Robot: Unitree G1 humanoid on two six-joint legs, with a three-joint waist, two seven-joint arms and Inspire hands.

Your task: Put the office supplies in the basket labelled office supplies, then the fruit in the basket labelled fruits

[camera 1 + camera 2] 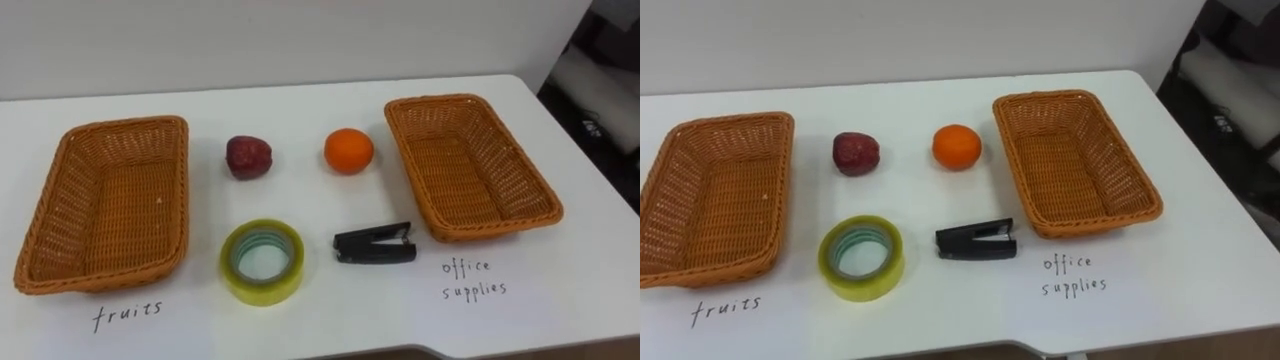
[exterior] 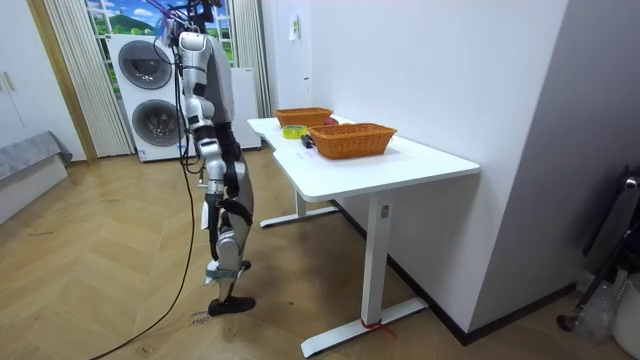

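On the white table (image 1: pixel 300 110) a dark red apple (image 1: pixel 248 157) and an orange (image 1: pixel 349 150) lie side by side in the middle. Nearer to me lie a roll of yellowish tape (image 1: pixel 262 288) and a black stapler (image 1: pixel 375 244). A wicker basket (image 1: pixel 120 127) at the left has a handwritten fruit label in front of it. A second wicker basket (image 1: pixel 440 101) at the right has an office supplies label. Both baskets hold nothing. In the room view I stand upright at the table's long side, with my right hand (image 2: pixel 207 182) hanging by my hip.
A white wall runs along the table's far edge. The table's right end (image 1: pixel 560 120) drops off to a dark floor area. In the room view two stacked washing machines (image 2: pixel 150 95) stand behind me on the wooden floor.
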